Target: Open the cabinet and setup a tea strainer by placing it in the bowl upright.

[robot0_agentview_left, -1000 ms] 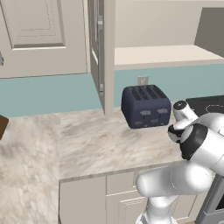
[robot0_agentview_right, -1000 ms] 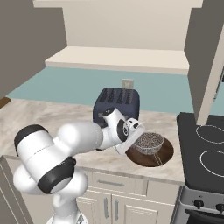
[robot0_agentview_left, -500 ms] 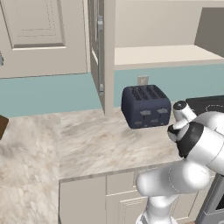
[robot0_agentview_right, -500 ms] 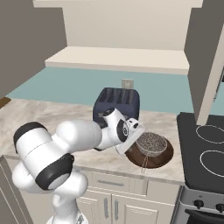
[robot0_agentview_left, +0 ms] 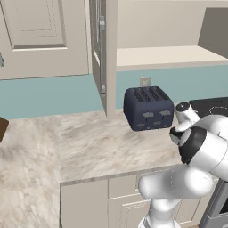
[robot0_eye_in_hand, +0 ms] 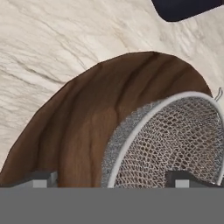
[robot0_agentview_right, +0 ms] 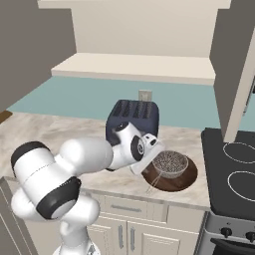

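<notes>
The tea strainer (robot0_agentview_right: 170, 163), a small silver mesh cup with a thin rim, sits rim-up inside the dark brown wooden bowl (robot0_agentview_right: 174, 182) on the counter, right of the toaster. My gripper (robot0_agentview_right: 151, 164) hovers at the bowl's left edge, open. In the hand view its fingertips (robot0_eye_in_hand: 41, 178) stand wide apart, and the gripper (robot0_eye_in_hand: 113, 179) straddles the near part of the tea strainer (robot0_eye_in_hand: 175, 140) without pinching it; the bowl (robot0_eye_in_hand: 83, 131) spreads beneath. The cabinet (robot0_agentview_left: 160, 55) is open, its door (robot0_agentview_left: 100, 49) swung out and its pale shelf bare.
A dark blue toaster (robot0_agentview_right: 130, 115) stands just behind my hand against the teal wall. A black stove (robot0_agentview_right: 234, 169) lies to the right of the bowl. The cabinet's right door (robot0_agentview_right: 234, 64) hangs open above the stove. Marble counter stretches away to the left.
My jaws have gone from shut to wide open, letting go of the tea strainer, which stays in the bowl. The arm has barely moved.
</notes>
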You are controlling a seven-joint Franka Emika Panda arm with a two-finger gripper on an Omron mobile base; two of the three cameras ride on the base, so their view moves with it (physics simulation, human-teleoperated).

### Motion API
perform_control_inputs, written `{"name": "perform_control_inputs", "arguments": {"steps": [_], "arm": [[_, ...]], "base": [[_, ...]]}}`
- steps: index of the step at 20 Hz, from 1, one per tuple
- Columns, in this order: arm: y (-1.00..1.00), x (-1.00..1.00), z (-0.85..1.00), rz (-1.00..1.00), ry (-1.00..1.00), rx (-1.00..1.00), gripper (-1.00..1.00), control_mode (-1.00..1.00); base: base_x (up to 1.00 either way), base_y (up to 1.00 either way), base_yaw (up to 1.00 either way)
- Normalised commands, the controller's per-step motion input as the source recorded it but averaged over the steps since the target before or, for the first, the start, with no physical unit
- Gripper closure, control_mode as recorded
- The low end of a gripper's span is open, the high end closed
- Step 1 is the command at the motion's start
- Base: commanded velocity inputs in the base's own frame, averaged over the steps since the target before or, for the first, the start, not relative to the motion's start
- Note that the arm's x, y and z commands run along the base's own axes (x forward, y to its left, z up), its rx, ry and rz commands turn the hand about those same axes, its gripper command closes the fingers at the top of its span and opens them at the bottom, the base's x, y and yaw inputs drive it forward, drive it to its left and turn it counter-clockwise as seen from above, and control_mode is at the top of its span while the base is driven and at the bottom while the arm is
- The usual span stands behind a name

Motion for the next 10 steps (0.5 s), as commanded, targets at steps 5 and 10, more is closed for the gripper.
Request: {"name": "perform_control_inputs", "arguments": {"steps": [5,10], "arm": [[0.08,-0.41,0.65,0.00,-0.05,0.03,-1.00,-1.00],[0.01,-0.63,0.63,-0.01,0.00,0.15,-1.00,-1.00]], "base": [[0.00,0.00,0.00],[0.00,0.00,0.00]]}}
